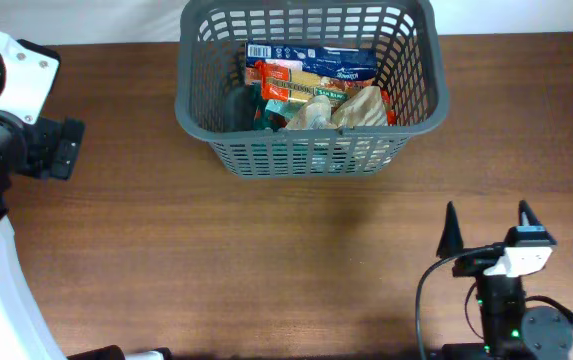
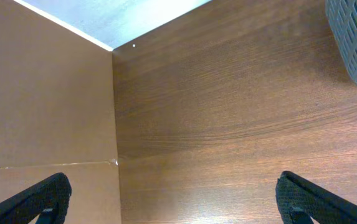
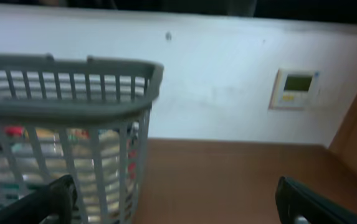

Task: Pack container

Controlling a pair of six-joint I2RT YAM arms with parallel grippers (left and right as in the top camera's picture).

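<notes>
The container is a large dark grey slotted basket at the back middle of the table. It holds several food packets, among them a blue one, a red one and a beige one. Its corner shows in the left wrist view and its wall in the right wrist view. My left gripper is open and empty at the far left, well apart from the basket; its fingers hang over bare wood. My right gripper is open and empty at the front right, its fingers pointing toward the basket.
The brown wooden table spreads in front of the basket. A white wall with a small thermostat panel stands behind it. A brown side panel rises at the table's left edge.
</notes>
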